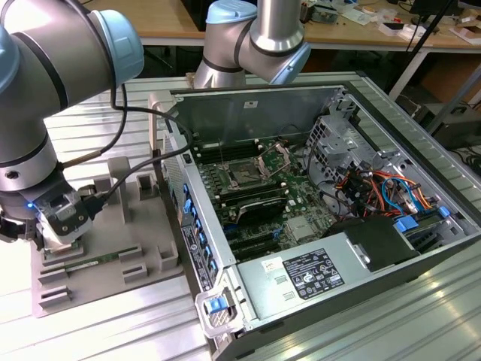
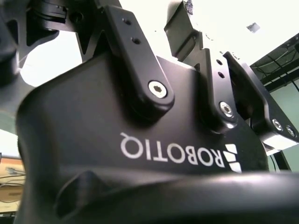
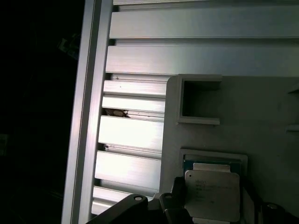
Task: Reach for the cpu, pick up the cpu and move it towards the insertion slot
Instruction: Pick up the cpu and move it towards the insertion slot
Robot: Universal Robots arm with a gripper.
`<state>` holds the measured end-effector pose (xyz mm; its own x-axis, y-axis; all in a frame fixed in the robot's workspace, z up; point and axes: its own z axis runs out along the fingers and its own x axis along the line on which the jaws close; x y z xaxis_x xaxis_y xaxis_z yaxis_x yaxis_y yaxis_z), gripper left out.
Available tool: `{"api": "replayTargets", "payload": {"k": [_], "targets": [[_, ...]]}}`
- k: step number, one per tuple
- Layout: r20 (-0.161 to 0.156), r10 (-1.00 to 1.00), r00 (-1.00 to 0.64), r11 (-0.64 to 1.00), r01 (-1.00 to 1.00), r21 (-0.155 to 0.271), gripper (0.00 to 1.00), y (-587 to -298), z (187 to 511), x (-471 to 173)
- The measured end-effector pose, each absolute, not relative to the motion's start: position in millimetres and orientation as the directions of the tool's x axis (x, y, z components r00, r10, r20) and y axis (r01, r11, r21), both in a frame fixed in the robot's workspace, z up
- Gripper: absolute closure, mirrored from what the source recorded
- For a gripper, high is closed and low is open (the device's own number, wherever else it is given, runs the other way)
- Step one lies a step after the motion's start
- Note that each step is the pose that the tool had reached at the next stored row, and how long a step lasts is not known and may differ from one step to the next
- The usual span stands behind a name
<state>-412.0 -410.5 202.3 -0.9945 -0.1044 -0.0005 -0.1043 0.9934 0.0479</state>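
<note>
The cpu (image 3: 212, 186), a flat square chip with a silvery top and a green rim, lies at a shallow pocket of the grey plastic tray (image 3: 261, 121). My gripper (image 3: 212, 207) has a dark finger close against each side of the chip and looks shut on it. In the exterior view the gripper (image 1: 54, 237) is low over the tray (image 1: 128, 218) at that view's left. The insertion slot (image 1: 244, 177), a dark square socket with its shiny metal frame swung up, sits on the green board inside the open computer case, far toward the exterior view's right of the gripper.
The case's raised metal wall (image 1: 192, 226) stands between the tray and the board. Black memory slots (image 1: 255, 207), a drive cage (image 1: 334, 143), coloured cables (image 1: 383, 188) and a power supply (image 1: 316, 274) crowd the case. Ribbed aluminium table (image 3: 135, 135) lies beside the tray.
</note>
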Motion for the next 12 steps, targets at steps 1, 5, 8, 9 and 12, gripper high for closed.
{"api": "replayTargets", "payload": {"k": [1,5,8,9,12], "targets": [[0.0,-0.104,-0.995,0.993,-0.104,0.048,0.45,-410.5,202.6,-412.0],[0.0,-0.104,-0.995,0.993,-0.104,0.048,0.45,-410.5,203.2,-412.0],[0.0,-0.104,-0.995,0.993,-0.104,0.048,0.45,-410.5,203.2,-412.0],[0.0,-0.104,-0.995,0.993,-0.104,0.048,0.45,-410.5,203.3,-412.0],[0.0,-0.104,-0.995,0.993,-0.104,0.048,0.45,-410.5,203.4,-412.0]]}}
